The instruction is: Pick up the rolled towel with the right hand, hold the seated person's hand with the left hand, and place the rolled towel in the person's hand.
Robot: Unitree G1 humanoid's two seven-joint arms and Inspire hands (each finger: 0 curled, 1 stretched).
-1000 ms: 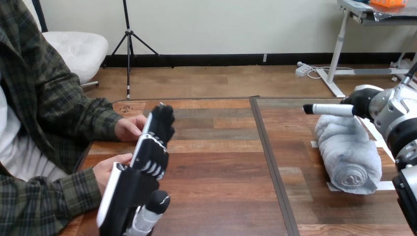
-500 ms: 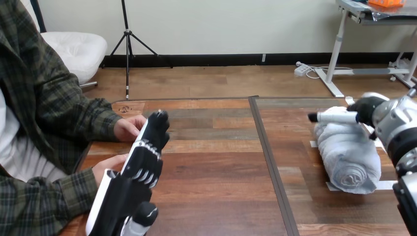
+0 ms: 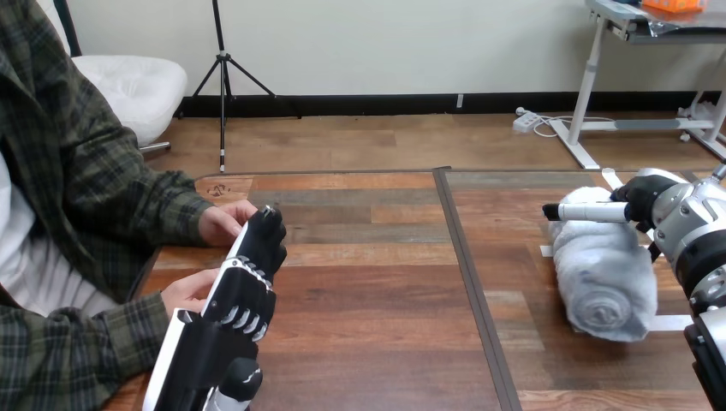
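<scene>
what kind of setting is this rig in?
Likely a lab-style test setup rather than a home: a wooden table with white tape marks locating the rolled towel, and a person seated at its left side.

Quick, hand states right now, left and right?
Left hand: open, holding nothing.
Right hand: at the rolled towel; cannot tell.
</scene>
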